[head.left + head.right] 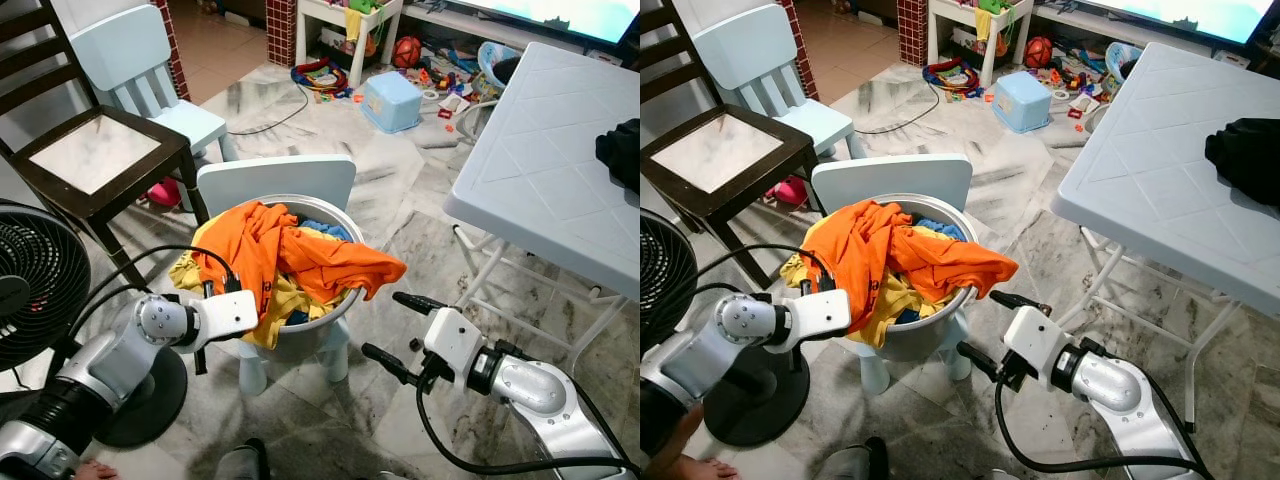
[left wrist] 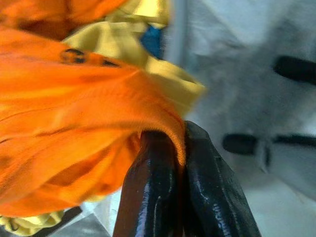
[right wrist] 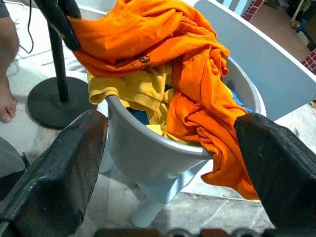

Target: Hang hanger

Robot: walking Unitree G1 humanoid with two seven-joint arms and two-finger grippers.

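Largest first: one white folding tabletop (image 1: 540,170) on my right, a dark garment (image 1: 622,150) lying at its far edge. One dark wooden chair (image 1: 95,160) and one black floor fan (image 1: 40,280) on my left. Two pale blue child chairs: one far (image 1: 140,70), one near (image 1: 275,185) carrying one grey basin (image 3: 148,148).

The basin is heaped with laundry: one orange shirt (image 1: 290,250) on top, spilling over the rim, yellow cloth (image 3: 133,89) beneath, a scrap of blue deeper in.

No hanger can be made out anywhere; the thing in hand is the orange shirt.

Left claw (image 2: 180,163): clenched on a fold of the orange shirt at the basin's near-left rim. Right claw (image 1: 400,330): released, fingers spread wide, just beside the basin's right side, touching nothing.

Handling judgement: the shirt is light, limp and not fragile, and will drape and drag neighbouring cloth when lifted. A single pinch gives no shape, so I would take a second hold with the right claw at the hanging hem or a shoulder seam to spread it.

A person's bare foot (image 3: 7,94) stands near the fan base.
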